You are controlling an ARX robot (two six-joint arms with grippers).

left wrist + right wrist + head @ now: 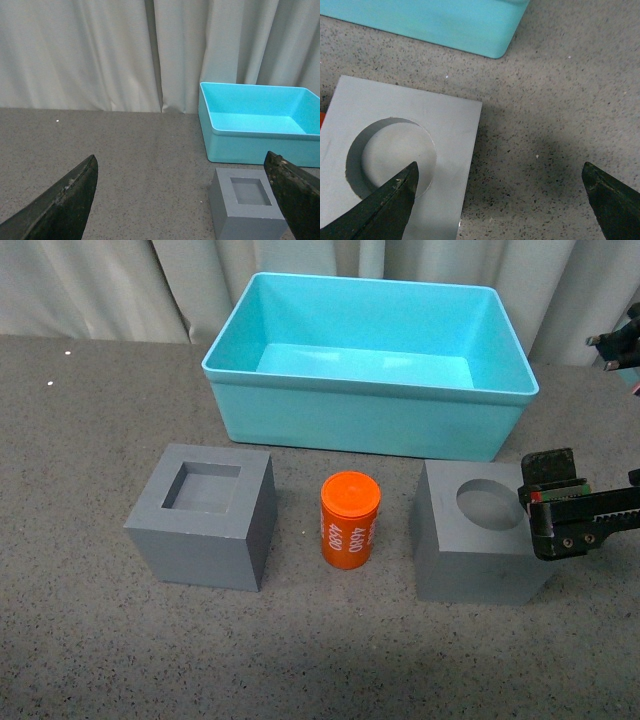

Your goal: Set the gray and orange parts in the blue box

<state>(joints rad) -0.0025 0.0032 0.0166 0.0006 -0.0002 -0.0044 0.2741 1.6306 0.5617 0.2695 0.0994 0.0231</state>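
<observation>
Both gape empty: left pincer (180, 156) outside front view, right pincer (500, 165) overlapping round-recess cube (470, 560).

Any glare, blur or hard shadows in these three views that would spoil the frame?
Front view: even soft light, sharp, no harsh glare on the blue box. Left wrist view: background sharp, left pincer near-black and slightly soft. Right wrist view: broad soft shadow on the table beside the round-recess cube; right pincer equally dark.
</observation>
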